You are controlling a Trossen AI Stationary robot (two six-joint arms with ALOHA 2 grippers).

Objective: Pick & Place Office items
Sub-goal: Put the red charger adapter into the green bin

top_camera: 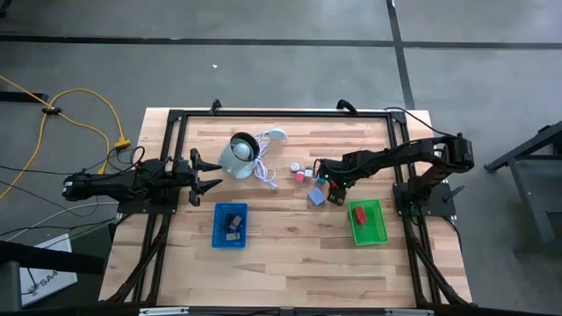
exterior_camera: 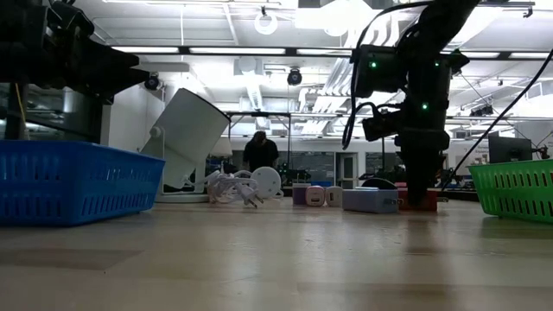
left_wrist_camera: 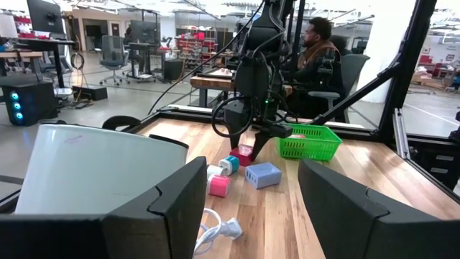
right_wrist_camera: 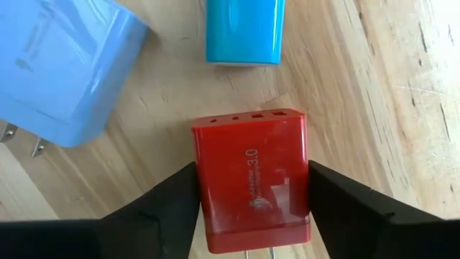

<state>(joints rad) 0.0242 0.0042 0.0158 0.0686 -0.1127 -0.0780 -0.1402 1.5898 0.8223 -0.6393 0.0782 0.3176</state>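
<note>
**Red charger block between the right gripper's fingers**

Between the right gripper's (right_wrist_camera: 251,208) two dark fingers, near the middle of the wooden table (top_camera: 290,263), sits a red charger block (right_wrist_camera: 250,180). Its top face carries white print; only "3.0" reads clearly, the smaller words beside it being too fine to make out. A row of small port slots runs along its far edge. The fingers flank both sides of the block and appear to touch it, so the jaws look pinched on it, with the block resting on the wood.

Just beside it lie a pale-blue charger block (right_wrist_camera: 61,79), its metal prongs showing and faint lettering on one face that cannot be read, and a teal block (right_wrist_camera: 244,32). A pink block (left_wrist_camera: 218,185) and small white blocks (exterior_camera: 333,196) lie a little farther along.

The green tray (top_camera: 369,230) near the right arm holds one red block (top_camera: 359,212). The blue tray (top_camera: 230,237) holds a dark blue-black clip-like piece (top_camera: 234,221).

The left gripper (top_camera: 209,174) waits at the table's left side, jaws spread and empty, facing a grey-white round object (top_camera: 237,156) with a white cord (top_camera: 266,171). Beyond the table a person (left_wrist_camera: 316,54) sits at a desk.
</note>
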